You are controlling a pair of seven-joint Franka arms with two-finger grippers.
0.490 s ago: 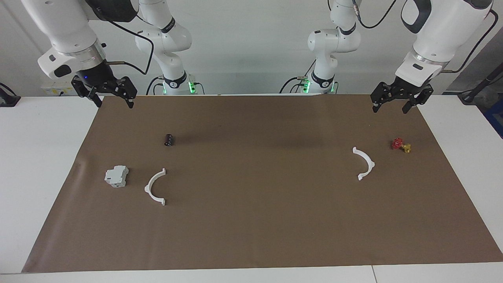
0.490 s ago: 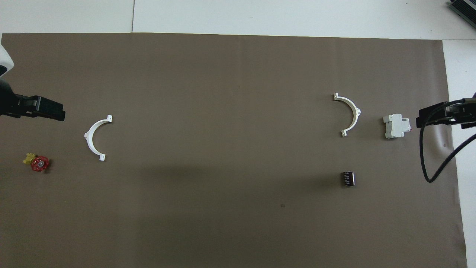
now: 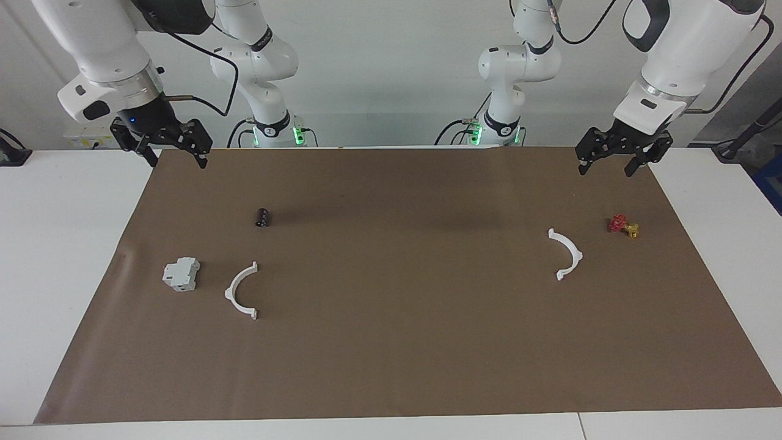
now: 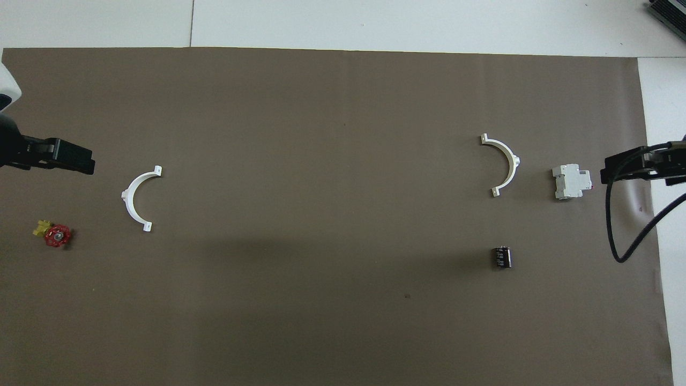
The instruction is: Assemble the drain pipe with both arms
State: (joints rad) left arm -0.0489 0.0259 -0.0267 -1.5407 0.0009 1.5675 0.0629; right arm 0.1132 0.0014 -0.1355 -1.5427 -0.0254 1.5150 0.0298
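Note:
The drain pipe lies as two separate white half-rings on the brown mat. One half-ring is toward the right arm's end, beside the grey-white block. The other half-ring is toward the left arm's end. My right gripper is open and empty, up in the air over the mat's corner nearest its base. My left gripper is open and empty, raised over the mat's edge nearest its base. Neither gripper touches a half-ring.
A grey-white boxy block lies beside the first half-ring. A small black cylinder lies nearer to the robots. A red and yellow valve piece lies near the second half-ring. The brown mat covers the table.

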